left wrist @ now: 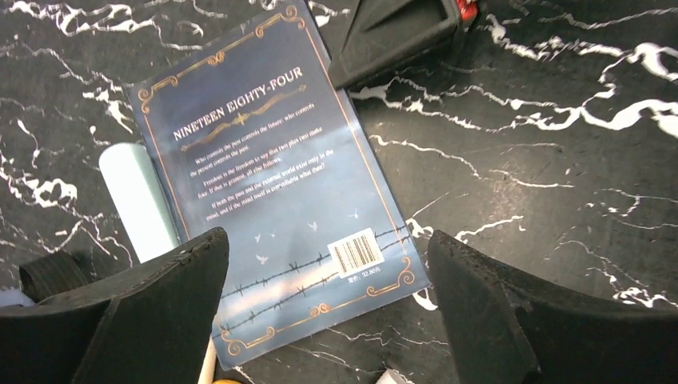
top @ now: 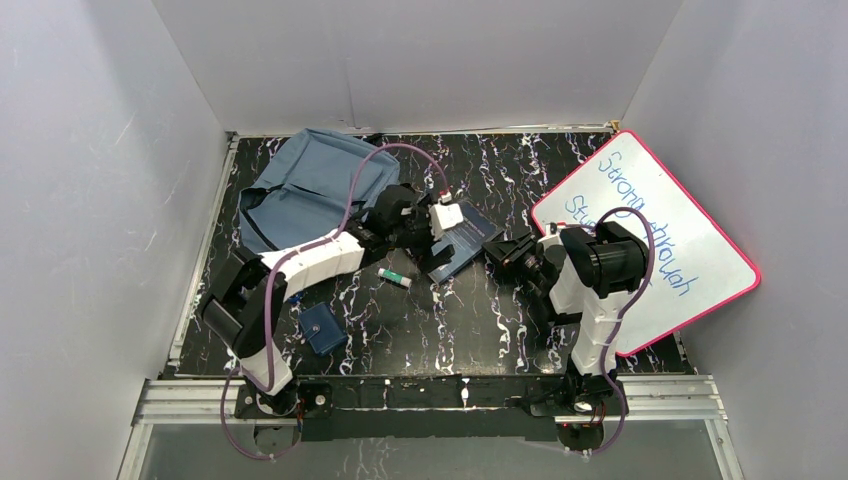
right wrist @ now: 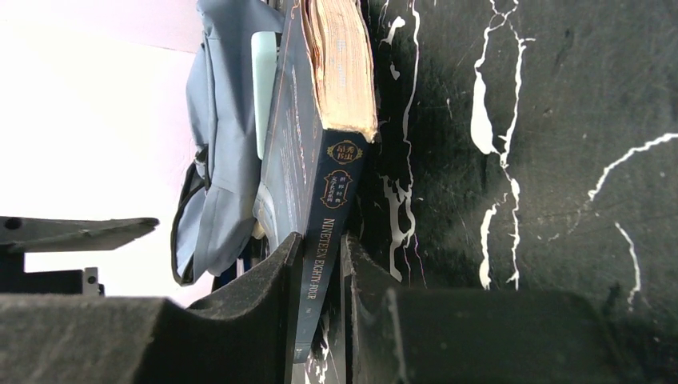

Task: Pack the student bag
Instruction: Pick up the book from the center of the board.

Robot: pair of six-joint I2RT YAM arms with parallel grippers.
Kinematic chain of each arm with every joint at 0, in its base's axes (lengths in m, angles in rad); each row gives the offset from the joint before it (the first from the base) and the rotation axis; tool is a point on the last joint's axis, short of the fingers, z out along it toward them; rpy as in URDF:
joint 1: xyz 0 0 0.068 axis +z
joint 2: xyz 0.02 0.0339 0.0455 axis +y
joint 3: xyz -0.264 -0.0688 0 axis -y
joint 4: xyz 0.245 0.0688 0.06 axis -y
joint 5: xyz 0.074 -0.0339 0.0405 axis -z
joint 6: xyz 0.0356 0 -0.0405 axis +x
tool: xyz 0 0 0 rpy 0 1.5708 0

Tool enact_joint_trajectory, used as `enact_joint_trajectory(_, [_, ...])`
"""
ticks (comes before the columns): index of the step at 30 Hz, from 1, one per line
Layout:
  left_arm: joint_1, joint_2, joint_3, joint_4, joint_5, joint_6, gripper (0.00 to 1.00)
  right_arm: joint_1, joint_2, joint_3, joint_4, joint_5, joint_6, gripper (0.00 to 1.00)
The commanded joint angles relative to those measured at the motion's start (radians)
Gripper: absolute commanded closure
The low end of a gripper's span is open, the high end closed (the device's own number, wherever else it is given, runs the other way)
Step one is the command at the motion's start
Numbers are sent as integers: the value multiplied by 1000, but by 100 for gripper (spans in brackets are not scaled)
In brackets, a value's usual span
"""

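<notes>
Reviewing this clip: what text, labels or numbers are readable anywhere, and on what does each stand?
"NINETEEN EIGHTY-FOUR": book, back cover.
"NINETEEN EIGHTY-FOUR": the book's spine.
"Who controls the past controls the future": first line of the back-cover blurb; the rest is too blurred.
"Strong", "through": whiteboard, blue handwriting; a word starting "Stu" is partly hidden.
Barcode label digits and the gold spine emblems: too small to read.
</notes>
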Motion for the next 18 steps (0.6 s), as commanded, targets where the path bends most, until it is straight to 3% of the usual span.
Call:
enact_joint_trajectory(1, [-69, -26, -39, 147, -192, 6, 8, 2, 8, 40, 268, -50, 1, 75])
enact_joint_trajectory(8, [-262, 130, 2, 218, -568, 108, 6, 1, 4, 43, 267, -51, 4, 76])
enact_joint_trajectory(18, [-311, 299, 87, 272, -759, 163, 6, 2, -3, 41, 258, -57, -1, 77])
